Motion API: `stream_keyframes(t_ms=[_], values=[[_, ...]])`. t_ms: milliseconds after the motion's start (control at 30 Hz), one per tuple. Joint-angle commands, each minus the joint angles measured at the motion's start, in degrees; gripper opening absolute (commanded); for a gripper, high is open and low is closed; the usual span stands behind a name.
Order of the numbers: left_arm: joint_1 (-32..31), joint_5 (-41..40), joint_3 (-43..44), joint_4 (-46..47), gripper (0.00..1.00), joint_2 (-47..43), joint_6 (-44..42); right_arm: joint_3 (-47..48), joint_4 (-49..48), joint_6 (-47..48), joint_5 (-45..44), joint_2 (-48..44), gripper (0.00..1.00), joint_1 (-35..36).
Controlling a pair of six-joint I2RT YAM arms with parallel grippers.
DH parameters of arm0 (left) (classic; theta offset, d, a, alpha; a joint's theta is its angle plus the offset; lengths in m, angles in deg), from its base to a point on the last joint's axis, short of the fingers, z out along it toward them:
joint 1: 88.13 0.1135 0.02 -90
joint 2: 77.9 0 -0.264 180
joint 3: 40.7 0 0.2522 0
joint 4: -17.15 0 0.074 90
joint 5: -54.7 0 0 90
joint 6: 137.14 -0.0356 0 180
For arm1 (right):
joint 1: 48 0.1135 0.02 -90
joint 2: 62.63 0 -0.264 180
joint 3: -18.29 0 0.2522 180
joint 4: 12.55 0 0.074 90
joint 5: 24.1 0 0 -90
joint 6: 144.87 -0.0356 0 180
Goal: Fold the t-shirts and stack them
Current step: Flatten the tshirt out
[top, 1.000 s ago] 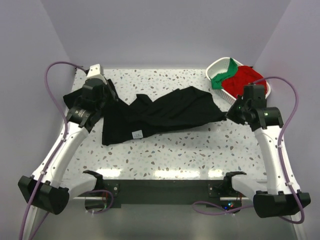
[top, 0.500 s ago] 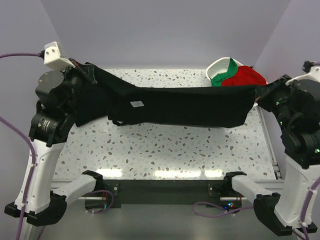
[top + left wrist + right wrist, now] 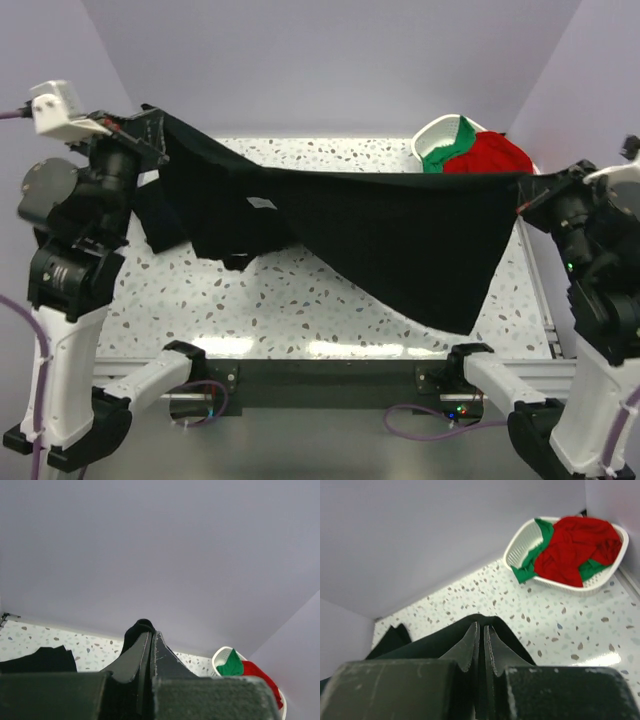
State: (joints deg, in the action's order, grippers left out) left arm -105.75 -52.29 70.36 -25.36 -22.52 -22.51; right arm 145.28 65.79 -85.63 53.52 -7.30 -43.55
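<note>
Top external: black t-shirt [image 3: 390,230] hangs stretched in air, left of and in front of basket [image 3: 428,135], which holds red t-shirt [image 3: 490,155] & green t-shirt [image 3: 450,150]. Left gripper [image 3: 145,125] & right gripper [image 3: 527,195] each clamp a top corner. Prob. light, limp, sags mid-span; grip corners/edges, pull taut.

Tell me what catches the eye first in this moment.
A black shirt hangs stretched in the air across the table, pinched at one end by the left gripper and at the other by the right gripper. Its lower edge droops to a point near the front right. At the far right corner a white basket holds a bunched red shirt and green shirt.
</note>
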Motion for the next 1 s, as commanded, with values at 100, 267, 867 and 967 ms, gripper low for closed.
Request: stream_keyframes(t_ms=[100,267,867,967], values=[[0.4,3.5,-3.2,3.8,0.00,9.0,-2.3,-12.5,-11.6,-0.2,-0.3,3.5,0.00,-0.1],[0.5,3.6,0.3,5.6,0.00,13.3,-3.0,-11.1,-15.3,1.1,-0.6,7.7,0.00,-0.1],[0.5,-0.1,10.8,8.3,0.00,5.1,-7.0,1.6,-19.8,7.9,-5.8,2.2,0.00,-0.1],[0.5,-0.8,14.8,6.5,0.00,4.2,-8.9,2.2,-19.9,8.7,-7.0,-0.5,0.00,-0.1]])
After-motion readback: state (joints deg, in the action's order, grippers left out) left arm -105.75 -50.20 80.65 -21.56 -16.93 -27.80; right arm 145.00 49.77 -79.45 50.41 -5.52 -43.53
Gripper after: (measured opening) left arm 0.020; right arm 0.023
